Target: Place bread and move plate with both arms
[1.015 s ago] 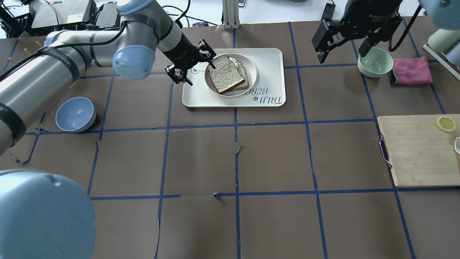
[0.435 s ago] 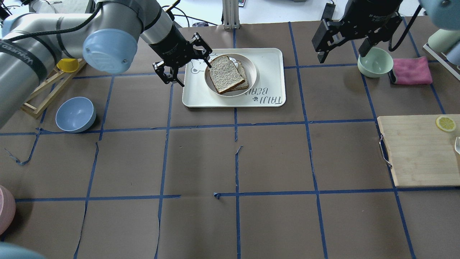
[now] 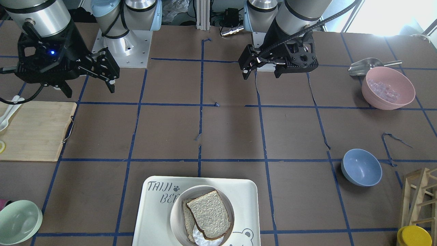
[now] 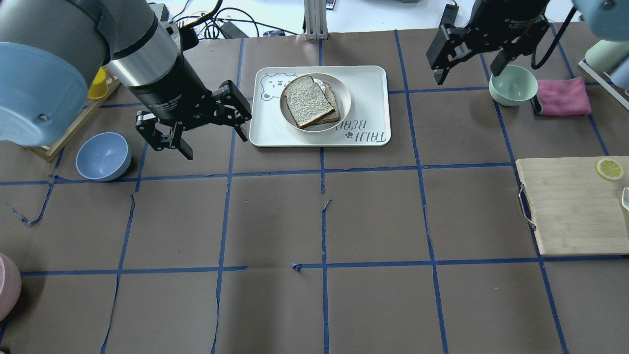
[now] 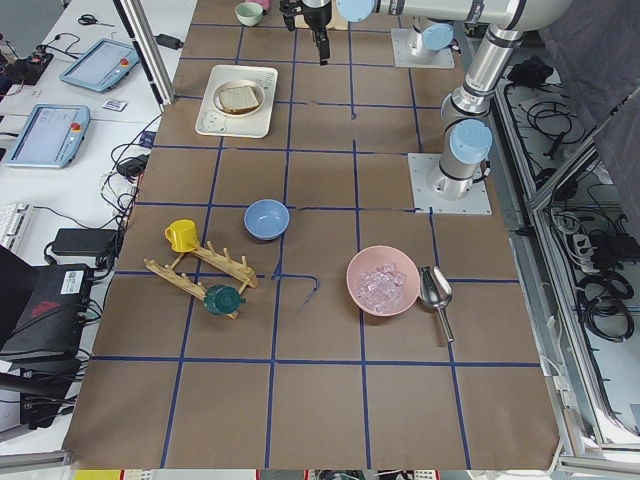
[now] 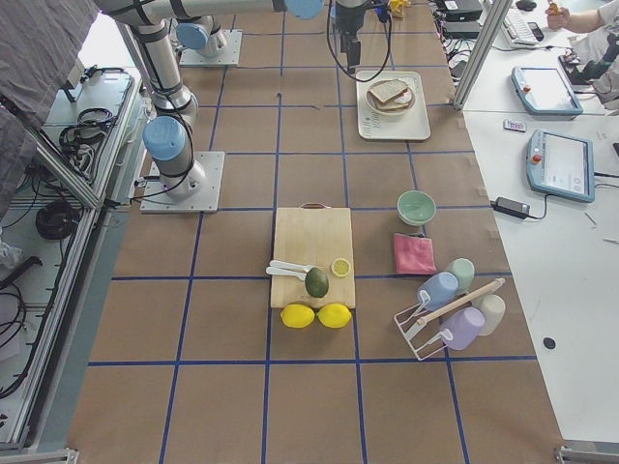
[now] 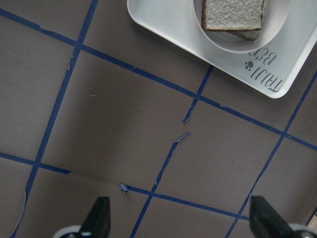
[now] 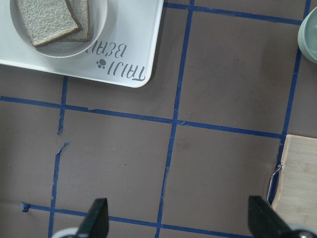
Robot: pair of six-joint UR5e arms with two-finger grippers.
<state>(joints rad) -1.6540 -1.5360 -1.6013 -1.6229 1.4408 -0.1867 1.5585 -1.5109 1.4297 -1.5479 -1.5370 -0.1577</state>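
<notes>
The bread (image 4: 305, 101), a thick slice with a dark crust, lies on top of another slice (image 4: 335, 101) in the cream plate (image 4: 345, 93). The plate stands on the "TAIJI BEAR" tray (image 4: 366, 78). Bread (image 3: 209, 213) and plate (image 3: 175, 215) also show in the front view. My left gripper (image 4: 214, 142) is open and empty, above the table to the left of the tray; its wrist view shows the bread (image 7: 233, 12) far off. My right gripper (image 4: 466, 76) is open and empty, high at the far right of the tray; its wrist view shows the plate (image 8: 99, 25).
A blue bowl (image 4: 103, 156) sits left of my left gripper. A mint-green bowl (image 4: 512, 84) and a pink cloth (image 4: 562, 96) lie at the far right. A wooden cutting board (image 4: 575, 206) is at the right edge. A pink bowl (image 3: 387, 88) and a wooden rack (image 3: 418, 194) are on the left side.
My left gripper has drawn back from the plate's rim, moving left and toward the robot, still open. Bread and plate have not moved. The right arm has not moved.
</notes>
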